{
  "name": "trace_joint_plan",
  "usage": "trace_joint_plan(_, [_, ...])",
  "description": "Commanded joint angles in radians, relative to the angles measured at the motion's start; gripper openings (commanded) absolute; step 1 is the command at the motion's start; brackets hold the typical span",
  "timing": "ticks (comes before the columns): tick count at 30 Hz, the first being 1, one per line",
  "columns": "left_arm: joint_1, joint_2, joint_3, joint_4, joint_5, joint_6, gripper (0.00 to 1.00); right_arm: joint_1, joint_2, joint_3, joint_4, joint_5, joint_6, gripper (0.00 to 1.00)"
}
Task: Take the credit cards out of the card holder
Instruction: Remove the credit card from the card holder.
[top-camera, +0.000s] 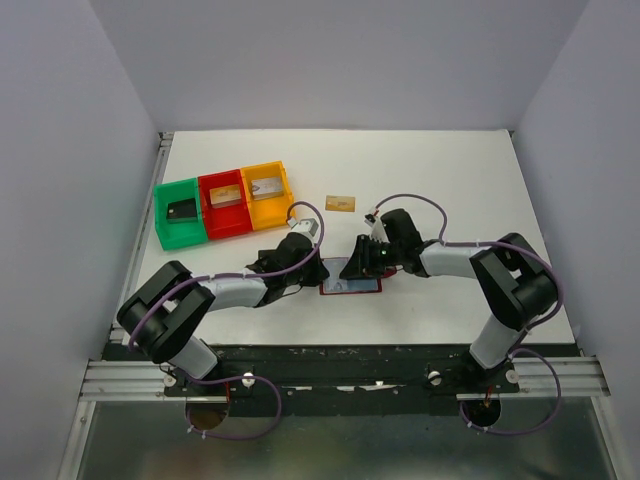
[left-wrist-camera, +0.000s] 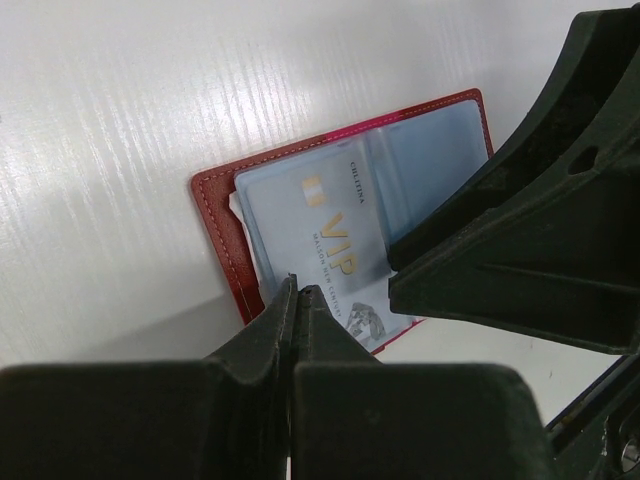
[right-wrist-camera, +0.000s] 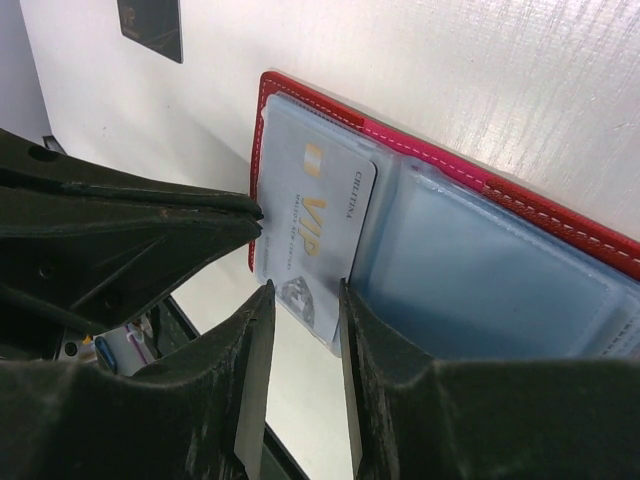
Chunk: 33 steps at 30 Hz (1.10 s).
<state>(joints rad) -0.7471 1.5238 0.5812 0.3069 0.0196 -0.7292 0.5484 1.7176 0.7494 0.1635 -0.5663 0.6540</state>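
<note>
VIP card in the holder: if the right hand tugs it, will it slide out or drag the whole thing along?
The VIP card looks flat and stiff, so it likely won't buckle. The glossy sleeve may cling, so the thin card holder could drag; the shut left hand at its edge should help pin it.
</note>
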Motion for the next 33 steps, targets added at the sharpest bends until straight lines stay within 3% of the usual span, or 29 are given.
trace_joint_plan(1, [0.003,0.015,0.0,0.02,0.022,-0.009,0.0,0.004,0.022,0.008,-0.002,0.023,-0.019,0.41])
trace_joint_plan(20, [0.003,0.025,-0.009,0.021,0.02,-0.012,0.0,0.004,0.002,0.001,-0.051,0.089,-0.051,0.52])
trace_joint_plan(33, [0.002,0.036,-0.004,0.018,0.022,-0.013,0.0,0.005,0.0,0.01,-0.073,0.085,-0.054,0.51])
